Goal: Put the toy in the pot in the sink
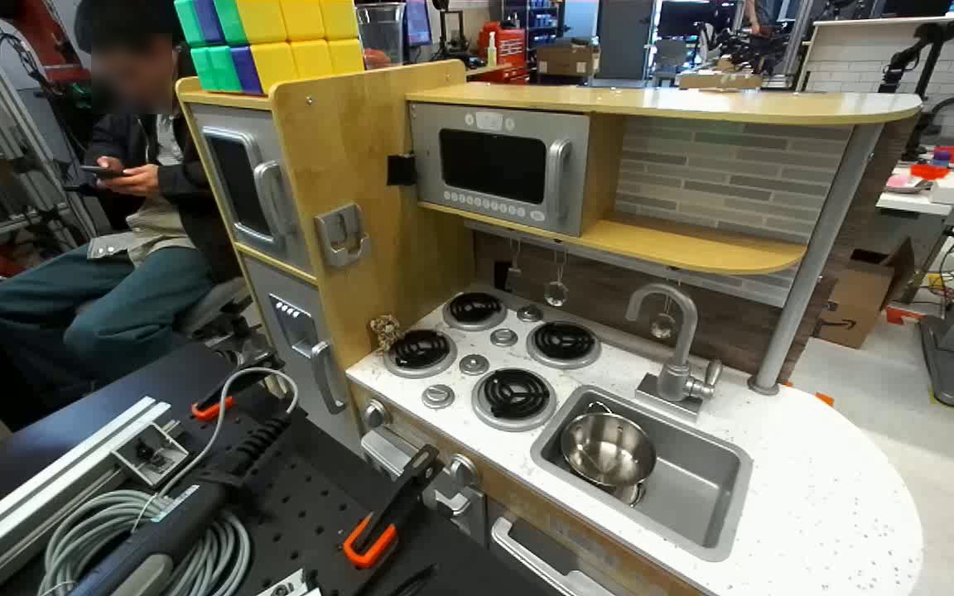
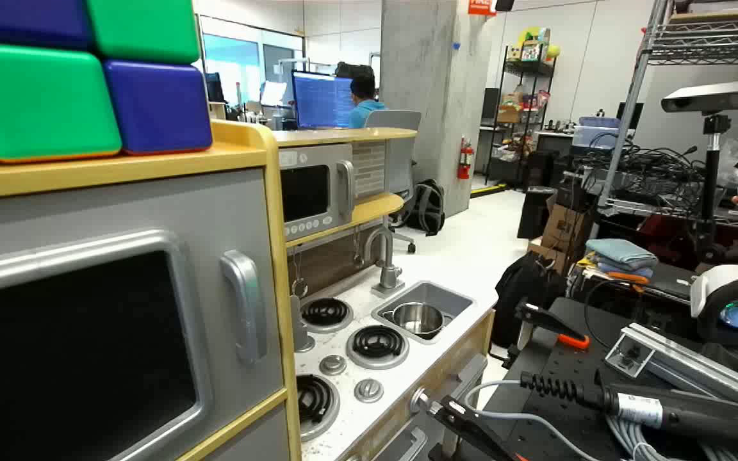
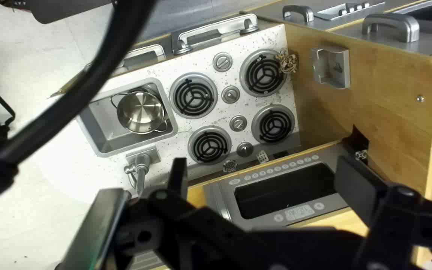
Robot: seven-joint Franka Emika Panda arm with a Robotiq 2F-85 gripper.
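gripper (image 3: 264, 178): fingers (image 3: 358, 193) wide apart; holding nothing | small tan toy (image 1: 386, 331): by the wooden wall (image 1: 394, 265); at the edge of a black burner (image 1: 420, 349) | shiny pot (image 1: 609, 449): inside the grey sink (image 1: 696, 488); at the end near the burners (image 1: 516, 397)

The pot (image 1: 608, 449) is sitting in the sink (image 1: 705, 480), at the end nearest the burners (image 1: 514, 396). The faucet (image 1: 676, 360) is standing on the counter (image 1: 825, 480), directly behind the sink. Viewed from the front, all four burners are lying to the left of the sink, with knobs (image 1: 474, 364) sitting among them. A loose toy-like item (image 1: 384, 331) is resting at the front-left burner (image 1: 419, 350), on the side next to the tall cabinet (image 1: 411, 257) (the wrist view is showing it overlapping that burner's rim). The microwave (image 1: 493, 165) is standing above the rear of the counter, right of the cabinet. A block cube (image 1: 278, 41) is sitting on top of the cabinet.
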